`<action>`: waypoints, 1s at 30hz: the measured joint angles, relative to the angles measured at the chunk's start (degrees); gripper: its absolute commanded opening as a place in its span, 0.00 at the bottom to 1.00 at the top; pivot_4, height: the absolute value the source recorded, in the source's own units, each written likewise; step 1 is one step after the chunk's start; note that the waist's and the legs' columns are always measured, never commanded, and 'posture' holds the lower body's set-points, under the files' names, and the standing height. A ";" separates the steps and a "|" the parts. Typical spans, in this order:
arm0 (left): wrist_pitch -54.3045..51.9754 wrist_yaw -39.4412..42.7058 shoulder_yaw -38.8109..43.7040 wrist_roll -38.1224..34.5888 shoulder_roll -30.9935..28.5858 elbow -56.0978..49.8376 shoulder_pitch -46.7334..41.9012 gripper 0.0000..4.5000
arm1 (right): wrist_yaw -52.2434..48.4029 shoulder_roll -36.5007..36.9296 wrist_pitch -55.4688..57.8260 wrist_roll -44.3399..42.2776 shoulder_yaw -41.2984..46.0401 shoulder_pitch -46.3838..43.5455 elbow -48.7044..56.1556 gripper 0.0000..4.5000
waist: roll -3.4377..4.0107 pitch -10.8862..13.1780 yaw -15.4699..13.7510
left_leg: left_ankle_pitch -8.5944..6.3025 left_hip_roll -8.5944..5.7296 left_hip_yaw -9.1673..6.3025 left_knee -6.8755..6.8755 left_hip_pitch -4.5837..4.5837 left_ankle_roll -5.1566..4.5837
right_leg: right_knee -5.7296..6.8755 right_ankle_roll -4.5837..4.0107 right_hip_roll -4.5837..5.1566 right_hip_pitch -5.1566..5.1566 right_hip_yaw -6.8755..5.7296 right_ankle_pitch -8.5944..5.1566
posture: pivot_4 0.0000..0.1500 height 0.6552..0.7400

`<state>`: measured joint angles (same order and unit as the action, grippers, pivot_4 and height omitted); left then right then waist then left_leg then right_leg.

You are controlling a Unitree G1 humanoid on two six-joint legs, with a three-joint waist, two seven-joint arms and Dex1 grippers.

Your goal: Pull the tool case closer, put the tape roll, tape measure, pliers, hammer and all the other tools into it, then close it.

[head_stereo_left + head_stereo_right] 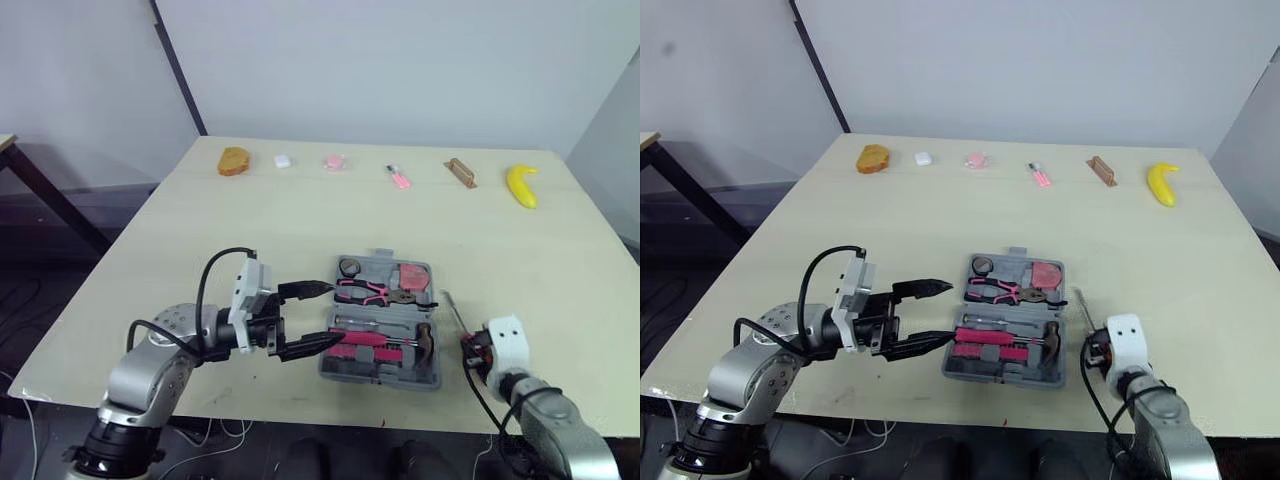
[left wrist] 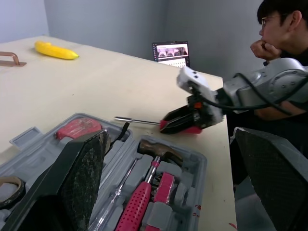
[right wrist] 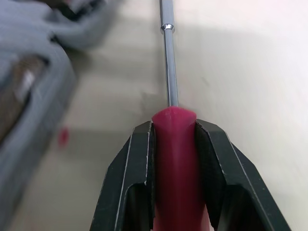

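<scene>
Tabletop (image 1: 300, 220): right end effector (image 3: 173, 126) clamps screwdriver (image 3: 169, 72); left end effector (image 1: 328, 315) gapes by tool case (image 1: 378, 373).

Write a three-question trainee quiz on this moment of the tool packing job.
1. True or false: the right gripper is shut on the pink-handled steel screwdriver.
2. The pink-handled, steel-headed hammer lies: A) inside the open grey plastic tool case; B) outside the case; C) in the right gripper.
3. Fill in: the left gripper, at the case's left side, is ____ (open or shut).

Key: 1 true; 2 A; 3 open.
</scene>
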<state>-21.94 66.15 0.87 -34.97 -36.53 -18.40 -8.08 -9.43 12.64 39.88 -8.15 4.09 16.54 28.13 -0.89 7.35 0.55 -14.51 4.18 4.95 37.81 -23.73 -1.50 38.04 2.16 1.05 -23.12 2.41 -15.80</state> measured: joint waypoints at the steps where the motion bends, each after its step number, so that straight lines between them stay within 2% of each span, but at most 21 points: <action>1: 0.15 0.04 -0.23 0.06 0.00 0.19 0.02 1.00 | 0.52 -0.22 0.21 -0.01 0.54 1.46 0.98 0.16 | -0.01 0.00 0.06 | 0.00 0.01 0.00 0.00 0.00 0.00 | 0.00 0.00 -0.01 0.00 0.00 0.00 | 1.00 1.00; 5: 0.77 0.55 -1.42 0.15 0.30 0.40 0.07 1.00 | 2.62 -2.29 0.88 0.06 1.52 3.92 3.40 0.16 | -0.01 0.00 0.45 | 0.02 0.02 0.04 0.01 0.06 0.03 | 0.03 0.00 -0.02 0.00 0.08 0.01 | 1.00 1.00; 10: 1.15 1.31 -2.66 1.17 0.34 1.24 0.08 1.00 | 4.39 -6.37 1.22 -0.63 1.48 1.46 1.84 0.16 | 0.00 0.00 0.29 | 0.02 0.01 0.01 0.01 0.03 0.03 | 0.02 -0.01 -0.02 -0.01 0.06 0.00 | 1.00 1.00; 11: 1.15 1.47 -2.98 1.20 0.35 1.36 0.08 1.00 | 4.64 -7.40 1.22 -1.21 1.96 1.02 1.21 0.33 | 0.00 0.00 0.25 | 0.02 0.02 0.02 0.01 0.02 0.03 | 0.02 -0.01 -0.02 -0.02 0.06 0.00 | 1.00 1.00; 12: 1.15 1.52 -3.04 1.20 0.36 1.39 0.08 1.00 | 4.68 -7.61 1.22 -1.34 2.05 0.94 1.02 0.33 | 0.00 0.00 0.24 | 0.02 0.02 0.02 0.01 0.02 0.03 | 0.02 -0.01 -0.02 -0.02 0.06 0.00 | 1.00 1.00; 14: 1.15 1.64 -3.20 1.20 0.37 1.49 0.06 1.00 | 4.49 -7.67 1.21 -1.96 2.66 1.06 0.87 0.48 | -0.01 0.00 0.17 | 0.02 0.01 0.03 0.01 0.01 0.03 | 0.00 -0.01 0.00 -0.02 0.06 0.00 | 1.00 1.00; 15: 1.07 1.40 -3.21 1.17 0.59 1.46 -0.12 1.00 | 2.12 -5.18 1.55 -3.08 2.88 2.04 1.25 0.51 | -0.01 0.00 0.14 | 0.02 0.00 0.04 0.01 0.01 0.03 | 0.00 -0.01 0.01 -0.01 0.07 0.00 | 1.00 1.00; 16: 1.08 1.25 -3.22 1.18 0.72 1.46 -0.12 1.00 | 1.07 -4.42 1.91 -3.70 3.15 2.18 1.56 0.64 | -0.01 0.00 0.13 | 0.02 0.00 0.03 0.02 0.01 0.03 | 0.01 0.00 0.01 -0.01 0.06 0.00 | 1.00 1.00; 17: 1.14 0.97 -3.18 1.12 1.05 1.31 0.06 1.00 | -2.71 -1.20 3.67 -6.70 3.85 2.45 2.82 0.72 | 0.07 0.05 0.14 | 0.02 0.00 0.05 0.06 0.00 0.03 | 0.00 0.00 0.02 0.00 0.09 0.01 | 1.00 1.00; 22: 1.40 3.59 -2.61 -1.84 2.68 1.32 1.39 1.00 | -23.82 22.88 11.06 -22.24 15.61 -1.21 7.12 0.72 | 0.08 0.18 0.38 | 0.00 0.02 0.04 0.29 0.04 -0.01 | 0.03 0.09 -0.11 0.08 0.13 0.08 | 1.00 1.00; 24: 1.39 4.13 -2.58 -2.04 2.32 1.39 1.31 1.00 | -26.58 25.44 11.81 -24.22 17.12 -2.90 6.57 0.72 | 0.07 0.17 0.27 | 0.00 0.02 -0.02 0.30 0.06 -0.01 | 0.05 0.07 -0.16 0.12 0.06 0.07 | 1.00 1.00; 25: 1.37 4.38 -2.65 -2.20 2.33 1.76 0.86 1.00 | -30.49 29.92 12.82 -26.62 17.17 -6.14 3.63 0.72 | 0.07 0.18 0.19 | 0.00 0.02 -0.08 0.30 0.05 -0.01 | 0.07 0.06 -0.16 0.11 0.07 0.08 | 1.00 1.00; 27: 1.38 4.40 -2.58 -2.30 2.35 1.78 0.58 1.00 | -32.76 32.07 12.66 -26.90 16.96 -7.45 1.67 0.72 | 0.06 0.19 0.05 | 0.00 0.00 -0.12 0.31 0.01 -0.01 | 0.05 0.07 -0.14 0.11 0.06 0.07 | 1.00 1.00; 30: 1.39 4.15 -1.73 -2.52 2.15 1.73 1.10 1.00 | -42.15 39.69 5.41 -24.65 13.36 -9.24 -1.49 0.72 | 0.07 0.23 0.05 | 0.00 -0.04 -0.04 0.32 -0.03 -0.02 | -0.06 0.10 -0.09 0.10 0.13 0.07 | 1.00 1.00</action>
<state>-20.56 70.30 -0.86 -37.49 -34.38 -16.67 -6.98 -51.59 52.33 45.28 -32.80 17.45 7.30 26.64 -0.81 7.58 0.60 -14.52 4.13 4.91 38.13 -23.76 -1.52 37.98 2.27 0.96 -23.02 2.54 -15.73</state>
